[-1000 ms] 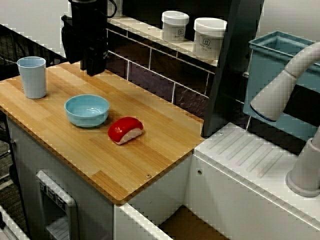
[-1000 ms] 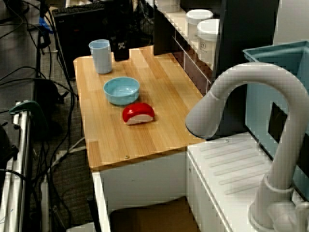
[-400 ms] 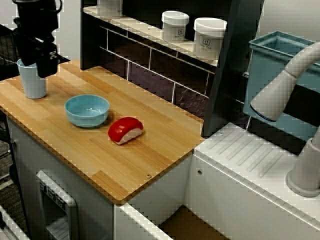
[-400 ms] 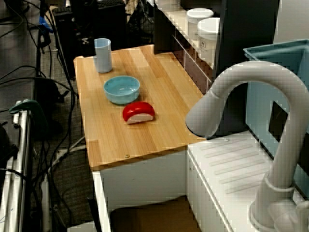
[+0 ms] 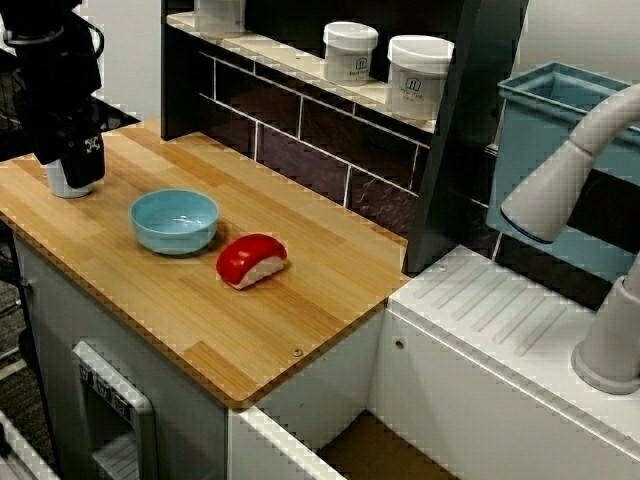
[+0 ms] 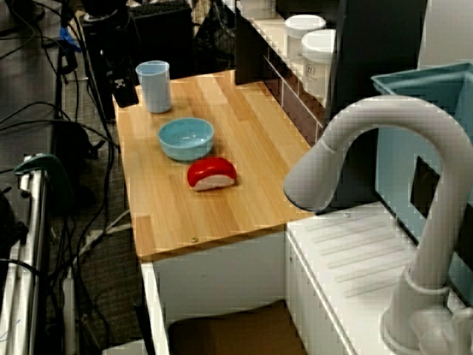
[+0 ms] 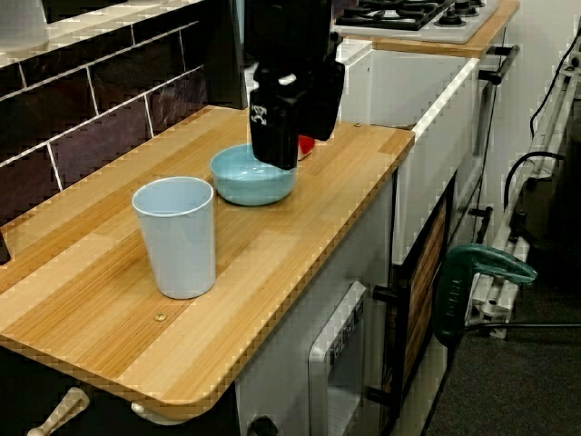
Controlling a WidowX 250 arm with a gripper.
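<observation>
Front view: gripper point(image 5: 78, 165) half-hides cup point(image 5: 57, 186); end view: cup whole, w/ gap.

Pale blue plastic cup point(image 7: 176, 236), tapered, smooth-walled, open at the top. It is standing upright, mouth facing up, near the end corner of the light wooden surface point(image 7: 272, 250). It is sitting near the light blue round bowl point(image 7: 241, 182), apart from it.

I'm working in a kitchen mock-up: a wooden tabletop point(image 5: 300, 290), a dark tiled backsplash point(image 5: 300, 130), a white faucet point(image 6: 384, 111) over a ribbed drainboard point(image 5: 500, 310), and a hob point(image 7: 408, 14) further along. The loose cables point(image 6: 74, 214) across the floor beside it suggest a lab.
</observation>
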